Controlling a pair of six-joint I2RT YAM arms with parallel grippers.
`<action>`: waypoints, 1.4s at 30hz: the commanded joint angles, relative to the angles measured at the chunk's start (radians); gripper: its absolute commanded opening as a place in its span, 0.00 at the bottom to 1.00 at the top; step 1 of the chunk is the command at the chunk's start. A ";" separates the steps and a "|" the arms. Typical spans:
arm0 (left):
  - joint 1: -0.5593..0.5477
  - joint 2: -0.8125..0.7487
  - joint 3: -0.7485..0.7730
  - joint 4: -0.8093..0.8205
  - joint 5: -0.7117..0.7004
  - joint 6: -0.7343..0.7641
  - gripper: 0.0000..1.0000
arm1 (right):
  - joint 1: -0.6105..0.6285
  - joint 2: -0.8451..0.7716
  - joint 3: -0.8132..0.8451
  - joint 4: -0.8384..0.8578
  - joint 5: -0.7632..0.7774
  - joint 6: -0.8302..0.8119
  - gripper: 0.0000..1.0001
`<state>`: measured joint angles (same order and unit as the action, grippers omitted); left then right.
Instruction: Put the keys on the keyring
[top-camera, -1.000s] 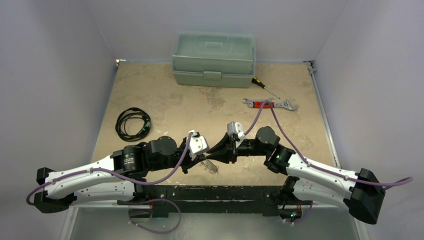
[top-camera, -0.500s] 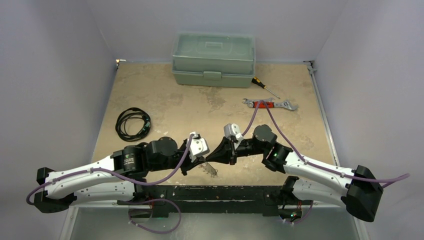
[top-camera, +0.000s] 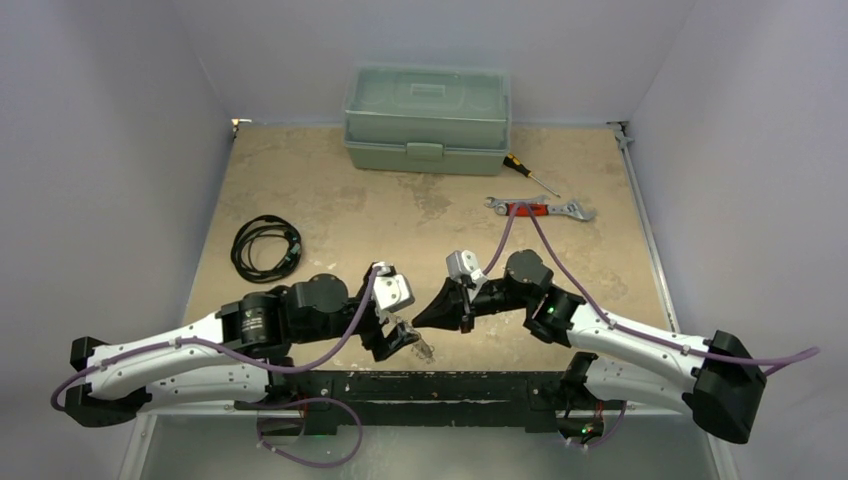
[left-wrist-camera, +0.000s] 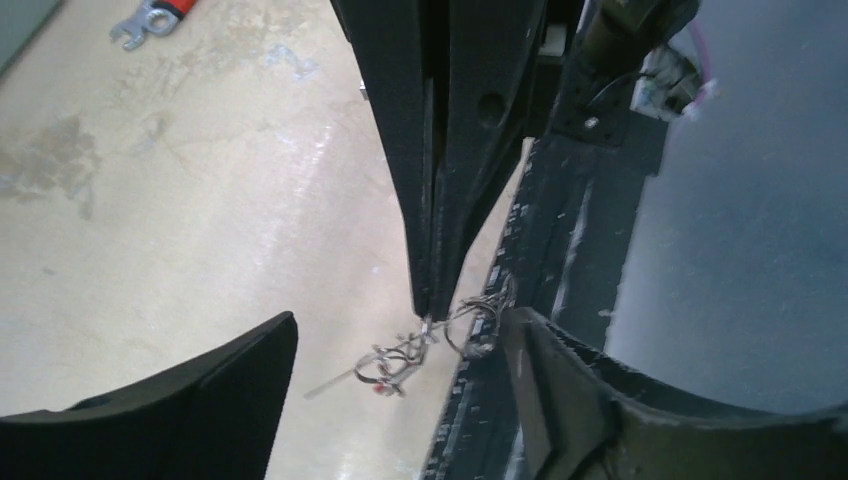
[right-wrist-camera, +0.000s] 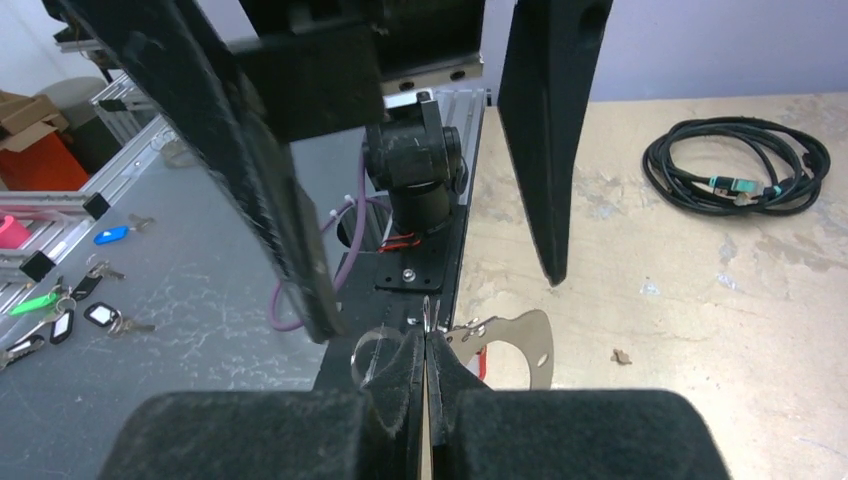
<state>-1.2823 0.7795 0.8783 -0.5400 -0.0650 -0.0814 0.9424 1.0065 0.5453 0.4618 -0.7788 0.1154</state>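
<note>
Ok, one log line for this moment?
left end effector: open, gripping nothing | right end effector: shut on keyring | keyring: by near edge of table

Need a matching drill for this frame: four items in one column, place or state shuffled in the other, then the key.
Items:
1. left gripper
2. right gripper
3. wrench
4. black cable

Place or state:
A. far right, beside the screwdriver
B. jaws open
C. coiled on the left side of the table
D. shut on the keyring

Pairs: 1-B, 2-D, 3-A, 4-C
</note>
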 joint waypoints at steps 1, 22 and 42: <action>-0.002 -0.057 0.007 0.080 0.002 0.001 0.86 | 0.006 -0.018 0.048 -0.020 0.032 -0.029 0.00; 0.046 -0.059 -0.001 0.101 0.060 0.011 0.60 | 0.006 -0.165 0.087 -0.097 0.109 -0.064 0.00; 0.057 -0.214 -0.072 0.231 0.221 0.043 0.48 | 0.006 -0.243 0.050 -0.048 0.002 -0.096 0.00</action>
<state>-1.2304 0.6281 0.8375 -0.4107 0.1093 -0.0708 0.9436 0.7952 0.5896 0.3283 -0.7238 0.0433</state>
